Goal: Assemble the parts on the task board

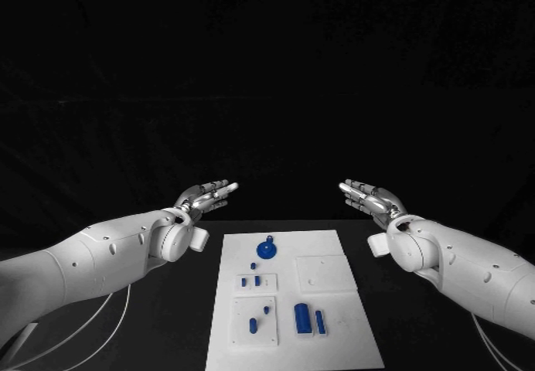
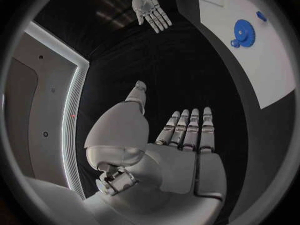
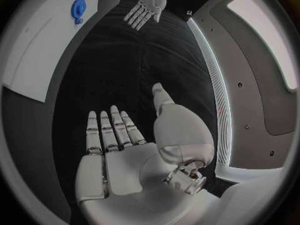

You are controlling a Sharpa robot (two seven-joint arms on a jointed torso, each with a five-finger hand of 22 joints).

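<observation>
Both hands are raised beyond the far end of the white board (image 1: 292,297), left hand (image 1: 206,196) and right hand (image 1: 371,199) flat, fingers extended, holding nothing. Blue parts lie on the board: a gear (image 1: 267,249) nearest the hands, a cylinder (image 1: 302,318) toward the near end.

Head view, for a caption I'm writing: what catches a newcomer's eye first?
The white task board on the black table, with a round blue gear near its far end. Beyond that end, the left robot hand and right robot hand are raised, flat and holding nothing.
</observation>
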